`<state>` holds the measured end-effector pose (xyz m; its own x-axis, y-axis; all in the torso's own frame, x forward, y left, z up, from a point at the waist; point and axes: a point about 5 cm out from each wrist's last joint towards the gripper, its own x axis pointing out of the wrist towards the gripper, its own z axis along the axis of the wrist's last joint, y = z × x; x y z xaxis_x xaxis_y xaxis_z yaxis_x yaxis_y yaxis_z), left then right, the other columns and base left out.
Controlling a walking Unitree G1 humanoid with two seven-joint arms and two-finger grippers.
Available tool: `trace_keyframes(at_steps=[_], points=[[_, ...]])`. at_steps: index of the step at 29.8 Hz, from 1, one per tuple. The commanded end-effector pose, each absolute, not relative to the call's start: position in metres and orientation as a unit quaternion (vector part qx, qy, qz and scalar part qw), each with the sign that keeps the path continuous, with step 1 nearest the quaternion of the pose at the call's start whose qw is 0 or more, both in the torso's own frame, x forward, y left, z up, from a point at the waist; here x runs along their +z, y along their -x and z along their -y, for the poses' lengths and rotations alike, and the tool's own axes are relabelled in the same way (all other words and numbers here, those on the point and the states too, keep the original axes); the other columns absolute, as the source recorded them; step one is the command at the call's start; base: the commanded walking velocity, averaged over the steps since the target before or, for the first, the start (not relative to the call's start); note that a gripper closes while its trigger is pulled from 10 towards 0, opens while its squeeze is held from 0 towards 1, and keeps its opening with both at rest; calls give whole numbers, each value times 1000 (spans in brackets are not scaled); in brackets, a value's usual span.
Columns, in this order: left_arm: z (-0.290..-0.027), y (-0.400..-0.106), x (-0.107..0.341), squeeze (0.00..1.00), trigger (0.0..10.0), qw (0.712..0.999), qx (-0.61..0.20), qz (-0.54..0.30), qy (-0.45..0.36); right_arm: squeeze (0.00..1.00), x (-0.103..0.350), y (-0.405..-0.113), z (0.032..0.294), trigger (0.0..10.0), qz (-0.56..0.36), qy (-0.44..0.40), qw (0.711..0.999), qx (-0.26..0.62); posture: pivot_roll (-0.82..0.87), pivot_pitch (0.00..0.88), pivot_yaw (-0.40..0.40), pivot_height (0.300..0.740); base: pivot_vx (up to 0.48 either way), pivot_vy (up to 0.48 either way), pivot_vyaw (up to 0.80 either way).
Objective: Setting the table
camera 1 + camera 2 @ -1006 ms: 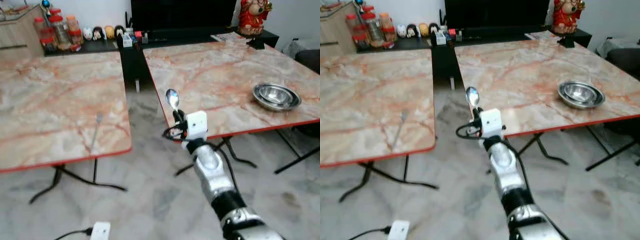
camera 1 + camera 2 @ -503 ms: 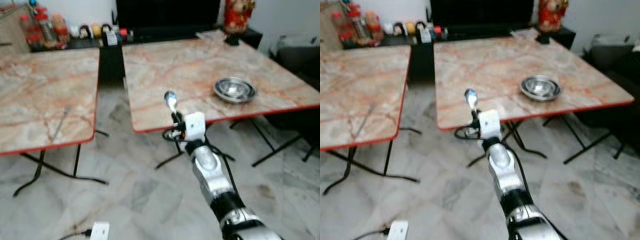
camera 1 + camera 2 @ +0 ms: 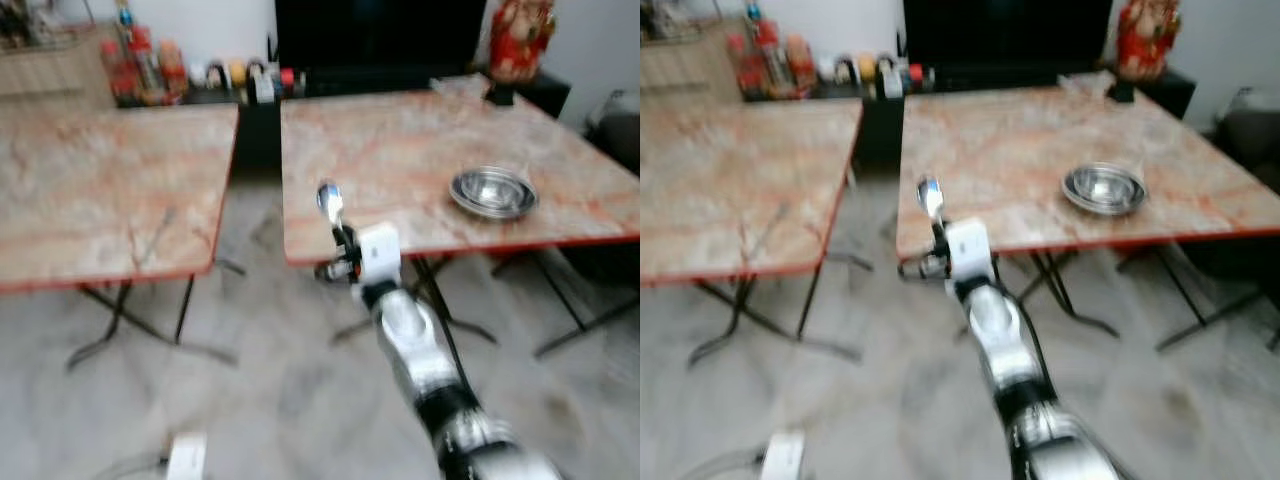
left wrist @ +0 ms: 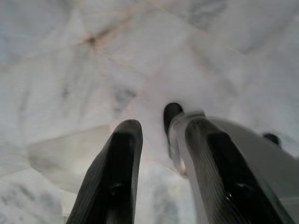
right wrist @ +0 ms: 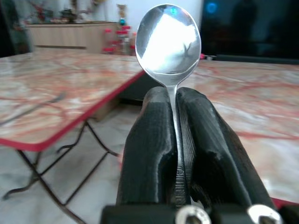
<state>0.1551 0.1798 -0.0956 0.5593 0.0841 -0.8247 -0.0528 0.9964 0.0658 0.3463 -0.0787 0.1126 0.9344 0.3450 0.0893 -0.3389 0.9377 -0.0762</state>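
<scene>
My right gripper [image 3: 342,238] is shut on the handle of a metal spoon [image 3: 328,200], which it holds upright with the bowl end on top. It hovers over the floor, just short of the right marble table's [image 3: 400,150] red front edge. The right wrist view shows both black fingers [image 5: 154,135] pressed on the spoon [image 5: 168,39] handle. A steel bowl [image 3: 492,192] sits near that table's front right. A fork [image 3: 150,230] lies on the left marble table [image 3: 90,180]. My left gripper [image 4: 159,149] hangs over the tiled floor, its fingers apart and empty.
A gap of floor [image 3: 255,220] runs between the two folding tables. Behind them a dark low cabinet [image 3: 250,90] carries jars and small figures, with a red statue [image 3: 518,35] at the far right. The eye views are blurred by motion.
The whole picture has shifted and blurred, so the camera moved; both tables now sit further right in view. My right gripper still holds the spoon upright in the same pose.
</scene>
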Motion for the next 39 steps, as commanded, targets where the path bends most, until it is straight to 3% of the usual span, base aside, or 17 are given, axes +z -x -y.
trace_keyframes(at_steps=[1, 28, 39], points=[[-188, -157, -94, 0, 10000, 884, 43, -465, -25, 0, 118, -348, 71, 10000, 60, 24, 981, 181, -31, 0, 21, 740, 416, 0, 0], [-187, -158, -94, 0, 10000, 884, 41, -466, -25, 0, 119, -348, 71, 10000, 60, 21, 981, 183, -31, 0, 19, 740, 419, 0, 48], [-188, -161, -92, 0, 10000, 887, 46, -460, -29, 0, 119, -349, 72, 10000, 57, 16, 982, 180, -33, 0, 19, 740, 0, 0, 0]])
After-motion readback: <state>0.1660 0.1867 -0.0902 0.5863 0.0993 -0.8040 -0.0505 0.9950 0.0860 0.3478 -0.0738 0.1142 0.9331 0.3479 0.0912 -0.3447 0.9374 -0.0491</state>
